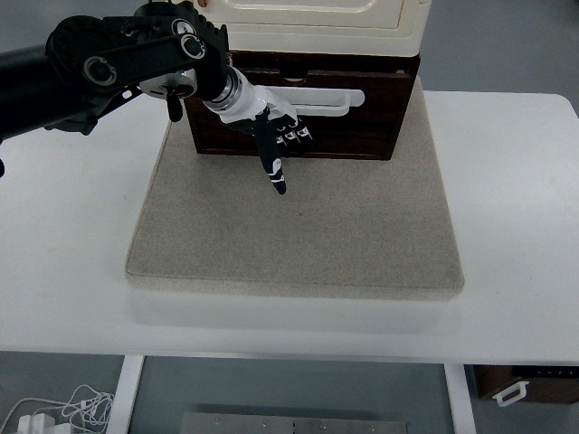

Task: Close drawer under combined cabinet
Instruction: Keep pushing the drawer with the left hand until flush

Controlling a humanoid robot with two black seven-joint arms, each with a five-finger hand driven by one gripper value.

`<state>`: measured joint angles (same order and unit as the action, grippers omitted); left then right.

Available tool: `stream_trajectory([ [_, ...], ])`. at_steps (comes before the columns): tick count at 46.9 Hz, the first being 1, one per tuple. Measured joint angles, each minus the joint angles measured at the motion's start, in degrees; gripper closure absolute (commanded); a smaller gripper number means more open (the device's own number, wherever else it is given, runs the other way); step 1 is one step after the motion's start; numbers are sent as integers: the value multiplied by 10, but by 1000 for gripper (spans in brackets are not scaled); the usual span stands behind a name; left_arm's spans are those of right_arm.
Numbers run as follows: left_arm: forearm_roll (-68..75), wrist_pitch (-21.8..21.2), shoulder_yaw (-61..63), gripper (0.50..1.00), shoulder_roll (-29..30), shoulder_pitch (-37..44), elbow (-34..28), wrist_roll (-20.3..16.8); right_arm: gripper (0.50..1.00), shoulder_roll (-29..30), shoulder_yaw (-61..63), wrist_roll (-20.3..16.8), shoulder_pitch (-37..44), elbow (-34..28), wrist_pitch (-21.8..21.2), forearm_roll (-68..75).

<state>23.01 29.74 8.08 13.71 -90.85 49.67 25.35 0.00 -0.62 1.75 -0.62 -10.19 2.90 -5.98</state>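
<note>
A dark brown wooden drawer [362,117] with a long white handle [330,98] sits under a cream cabinet [317,23] at the top of the view. Its front stands out a little past the cabinet above. My left arm comes in from the upper left, and my left hand [276,136] rests against the drawer front just left of its middle. Three fingers are curled at the drawer face while one finger [275,170] points down over the mat. The hand holds nothing. My right arm is out of sight.
The cabinet stands on a grey felt mat [298,226] lying on a white table [516,199]. Below the table's front edge are white cables [63,409] on the floor at lower left and a dark box [529,384] at lower right.
</note>
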Motion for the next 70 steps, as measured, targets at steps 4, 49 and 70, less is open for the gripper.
stream_trajectory([
  [4, 0, 0, -1, 500, -1, 1, -7, -1, 548, 0, 0, 0, 0, 0, 0, 0],
  [49, 0, -2, -32, 500, -3, 14, -46, -8, 548, 0, 0, 0, 0, 0, 0, 0],
  [70, -8, 53, -193, 500, 7, 20, 32, -16, 548, 0, 0, 0, 0, 0, 0, 0],
])
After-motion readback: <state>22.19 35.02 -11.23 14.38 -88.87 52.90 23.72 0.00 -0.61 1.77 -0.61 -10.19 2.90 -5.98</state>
